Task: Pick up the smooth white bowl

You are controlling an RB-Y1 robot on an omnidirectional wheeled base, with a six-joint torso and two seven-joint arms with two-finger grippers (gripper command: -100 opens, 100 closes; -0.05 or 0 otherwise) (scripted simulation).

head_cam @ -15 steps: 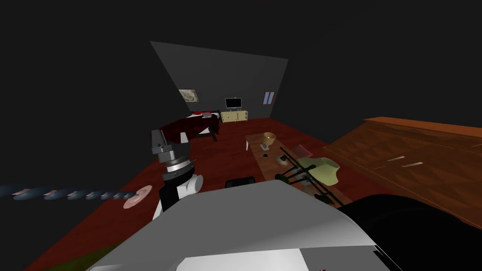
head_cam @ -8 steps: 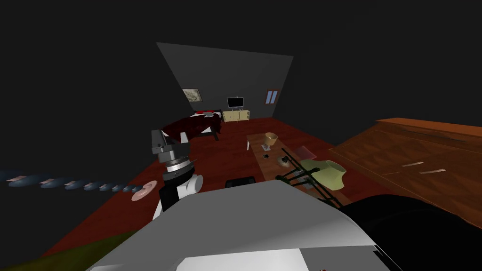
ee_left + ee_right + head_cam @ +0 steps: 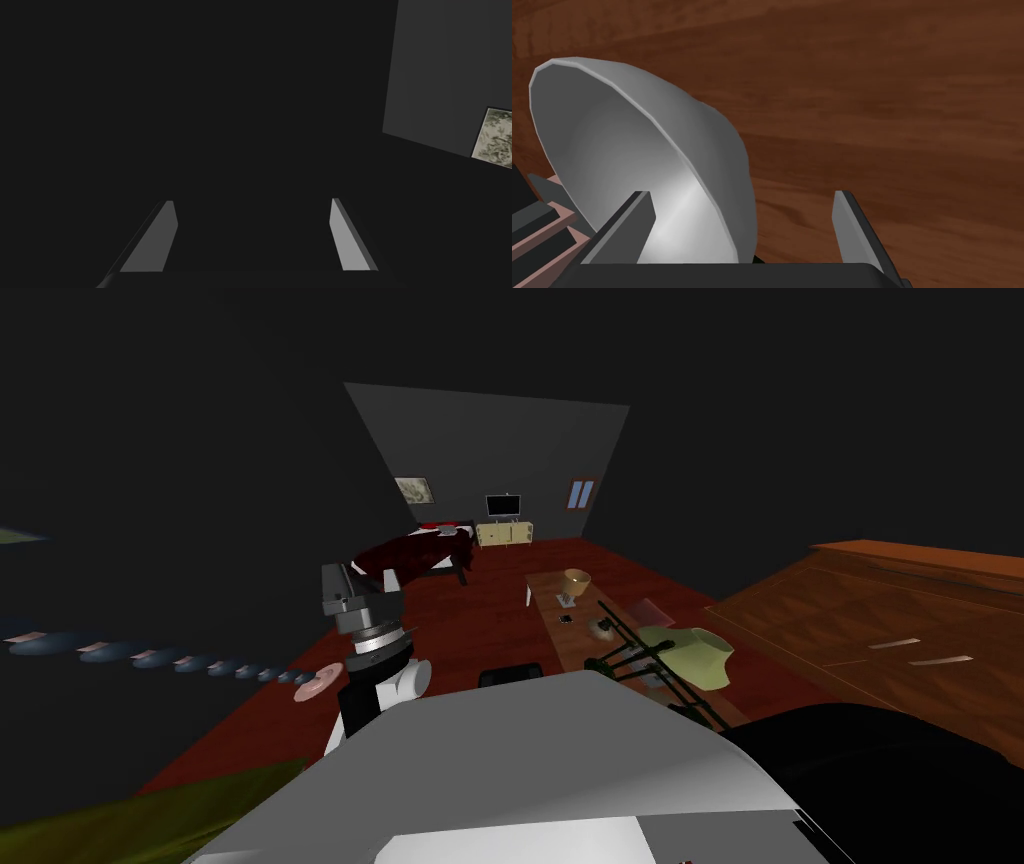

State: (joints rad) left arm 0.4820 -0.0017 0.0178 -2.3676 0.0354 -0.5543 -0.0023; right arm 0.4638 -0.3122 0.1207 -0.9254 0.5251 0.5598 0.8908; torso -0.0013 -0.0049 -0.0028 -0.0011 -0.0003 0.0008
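My right end effector [image 3: 742, 195] is spread above the brown tabletop [image 3: 892, 100]. The pale grey bowl [image 3: 637, 145] is tipped on edge, one finger crossing its hollow. My left end effector [image 3: 251, 201] is spread too.

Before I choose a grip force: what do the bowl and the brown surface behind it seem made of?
Bowl: plain grey-white, smooth, soft bright streak inside, so likely glazed ceramic or plastic; I cannot tell which. Brown surface: flowing darker grain lines, faint sheen, so it looks like varnished wood.
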